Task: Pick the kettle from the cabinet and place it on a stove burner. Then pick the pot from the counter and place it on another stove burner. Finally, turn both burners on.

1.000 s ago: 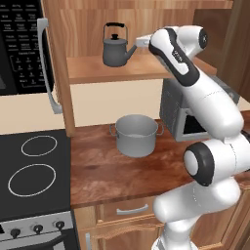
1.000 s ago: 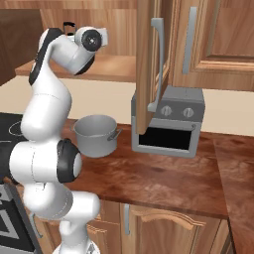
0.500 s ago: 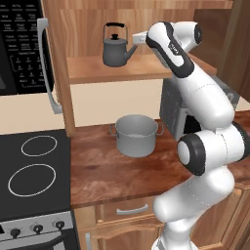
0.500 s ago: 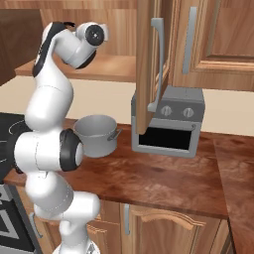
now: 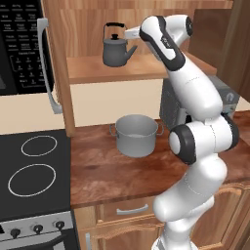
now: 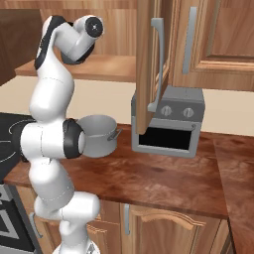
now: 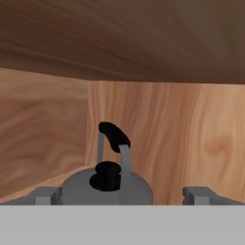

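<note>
Hand view shows the gripper (image 7: 122, 194) spread wide, its fingertips flanking the kettle (image 7: 107, 184) on the cabinet (image 7: 143, 43) shelf, not gripping.

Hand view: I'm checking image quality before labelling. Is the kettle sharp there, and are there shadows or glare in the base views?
Hand view: the kettle looks soft, with blurred edges, cut off at the bottom. Left base view: even light, a faint shadow under the pot, no glare on the cooktop. Right base view: flat lighting, with the oven cavity dark.
</note>
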### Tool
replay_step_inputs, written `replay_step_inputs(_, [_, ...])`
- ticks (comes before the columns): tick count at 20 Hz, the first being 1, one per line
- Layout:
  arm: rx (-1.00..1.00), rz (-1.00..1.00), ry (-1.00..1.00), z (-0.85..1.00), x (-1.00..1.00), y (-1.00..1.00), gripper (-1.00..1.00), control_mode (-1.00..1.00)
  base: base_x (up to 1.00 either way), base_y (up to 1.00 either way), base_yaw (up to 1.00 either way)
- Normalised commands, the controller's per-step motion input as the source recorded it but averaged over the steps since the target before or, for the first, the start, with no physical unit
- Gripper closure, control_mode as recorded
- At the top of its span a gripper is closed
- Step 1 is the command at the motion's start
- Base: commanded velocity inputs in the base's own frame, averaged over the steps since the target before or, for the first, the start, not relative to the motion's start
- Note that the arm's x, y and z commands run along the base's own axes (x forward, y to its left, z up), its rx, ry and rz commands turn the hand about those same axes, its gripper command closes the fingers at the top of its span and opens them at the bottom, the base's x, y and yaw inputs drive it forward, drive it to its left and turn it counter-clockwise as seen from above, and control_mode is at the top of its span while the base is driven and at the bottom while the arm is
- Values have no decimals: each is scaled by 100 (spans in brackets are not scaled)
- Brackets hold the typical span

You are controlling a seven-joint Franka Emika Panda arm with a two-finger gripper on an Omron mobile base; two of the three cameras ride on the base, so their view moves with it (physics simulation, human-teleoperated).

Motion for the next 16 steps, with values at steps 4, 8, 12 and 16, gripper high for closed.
replay_step_inputs(4, [-1, 6, 1, 11, 19, 25, -100, -100, 0, 0, 0])
replay_step_inputs(8, [0, 7, 2, 12, 21, 19, -100, -100, 0, 0, 0])
replay_step_inputs(12, [0, 6, 4, 5, 13, 3, -100, -100, 0, 0, 0])
replay_step_inputs(16, [0, 4, 4, -1, 3, 0, -100, -100, 0, 0, 0])
